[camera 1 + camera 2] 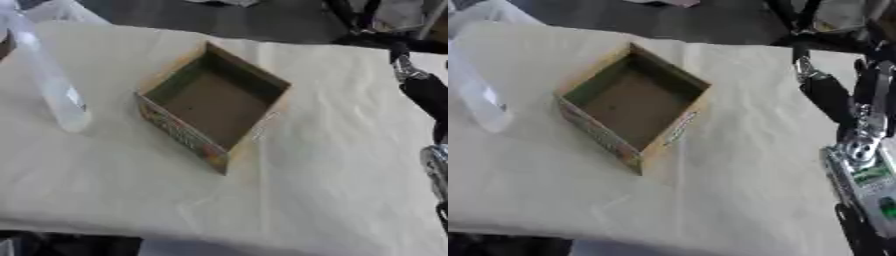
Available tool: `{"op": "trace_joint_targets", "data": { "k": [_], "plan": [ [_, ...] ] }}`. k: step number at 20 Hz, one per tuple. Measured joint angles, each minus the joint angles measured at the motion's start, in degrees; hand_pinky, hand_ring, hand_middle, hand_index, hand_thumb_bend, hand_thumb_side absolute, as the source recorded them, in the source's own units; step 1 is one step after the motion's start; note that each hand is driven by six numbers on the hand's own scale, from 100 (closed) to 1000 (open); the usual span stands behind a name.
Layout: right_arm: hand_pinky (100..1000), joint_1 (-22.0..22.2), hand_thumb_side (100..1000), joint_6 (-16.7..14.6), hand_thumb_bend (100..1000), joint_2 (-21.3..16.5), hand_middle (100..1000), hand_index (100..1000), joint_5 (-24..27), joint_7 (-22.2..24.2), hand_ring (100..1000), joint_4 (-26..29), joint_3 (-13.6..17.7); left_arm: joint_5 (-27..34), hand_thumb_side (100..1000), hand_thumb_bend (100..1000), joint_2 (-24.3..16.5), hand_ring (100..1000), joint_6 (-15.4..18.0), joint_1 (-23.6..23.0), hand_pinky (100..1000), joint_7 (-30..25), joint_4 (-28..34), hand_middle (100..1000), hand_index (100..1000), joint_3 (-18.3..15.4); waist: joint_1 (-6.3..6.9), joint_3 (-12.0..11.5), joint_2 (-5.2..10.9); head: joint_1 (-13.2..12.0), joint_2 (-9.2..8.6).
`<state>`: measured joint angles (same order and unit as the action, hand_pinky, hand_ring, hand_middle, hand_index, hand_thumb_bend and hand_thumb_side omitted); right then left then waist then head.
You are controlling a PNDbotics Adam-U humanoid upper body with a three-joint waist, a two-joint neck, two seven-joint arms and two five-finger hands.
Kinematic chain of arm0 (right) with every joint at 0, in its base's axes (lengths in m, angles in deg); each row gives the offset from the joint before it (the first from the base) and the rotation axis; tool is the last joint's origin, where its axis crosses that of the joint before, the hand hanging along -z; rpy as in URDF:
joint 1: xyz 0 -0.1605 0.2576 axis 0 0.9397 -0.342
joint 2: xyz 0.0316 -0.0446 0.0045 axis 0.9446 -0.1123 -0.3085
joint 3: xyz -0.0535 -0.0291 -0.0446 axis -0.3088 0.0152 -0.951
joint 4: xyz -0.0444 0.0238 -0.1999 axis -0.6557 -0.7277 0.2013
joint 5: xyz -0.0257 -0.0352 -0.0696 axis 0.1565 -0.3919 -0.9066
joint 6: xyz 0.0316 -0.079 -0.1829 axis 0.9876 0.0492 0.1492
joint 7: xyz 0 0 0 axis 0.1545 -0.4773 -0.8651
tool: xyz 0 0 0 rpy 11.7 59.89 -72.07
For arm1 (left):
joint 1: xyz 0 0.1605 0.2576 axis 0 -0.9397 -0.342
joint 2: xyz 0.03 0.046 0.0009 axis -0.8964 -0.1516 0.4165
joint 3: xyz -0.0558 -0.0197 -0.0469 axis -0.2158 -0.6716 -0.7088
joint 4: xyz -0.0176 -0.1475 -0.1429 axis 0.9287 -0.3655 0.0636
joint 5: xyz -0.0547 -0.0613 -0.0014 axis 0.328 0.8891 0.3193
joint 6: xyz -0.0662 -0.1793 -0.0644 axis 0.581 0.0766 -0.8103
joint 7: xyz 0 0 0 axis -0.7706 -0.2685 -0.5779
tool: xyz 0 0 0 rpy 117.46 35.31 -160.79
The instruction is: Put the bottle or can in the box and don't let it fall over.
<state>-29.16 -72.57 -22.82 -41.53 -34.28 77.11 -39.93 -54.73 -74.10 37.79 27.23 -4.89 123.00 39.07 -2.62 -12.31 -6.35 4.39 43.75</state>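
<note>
My right hand (866, 150) at the table's (737, 165) right edge (fingers unreadable, can't tell their state), empty box (214, 102) well left, printing illegible, clear bottle (48, 80) standing left of it.

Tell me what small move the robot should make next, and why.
Probably bring a hand over to the clear bottle and close around it. The bottle stands upright on the table, left of the open box, which is empty, and nothing holds it. Only the right arm shows, at the right edge.
</note>
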Motion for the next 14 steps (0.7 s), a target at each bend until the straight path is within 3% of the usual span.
{"op": "trace_joint_targets", "data": {
  "k": [14],
  "plan": [
    [1000,-0.04,143,0.12,457,0.0,1000,920,0.16,0.68,1000,0.0,-0.49,-0.39,335,628,-1.45,948,3.2,6.66,1000,-7.62,-8.53,884,876,2.85,-0.48,-0.05,-0.06,-0.19,-0.01]
  ]
}}
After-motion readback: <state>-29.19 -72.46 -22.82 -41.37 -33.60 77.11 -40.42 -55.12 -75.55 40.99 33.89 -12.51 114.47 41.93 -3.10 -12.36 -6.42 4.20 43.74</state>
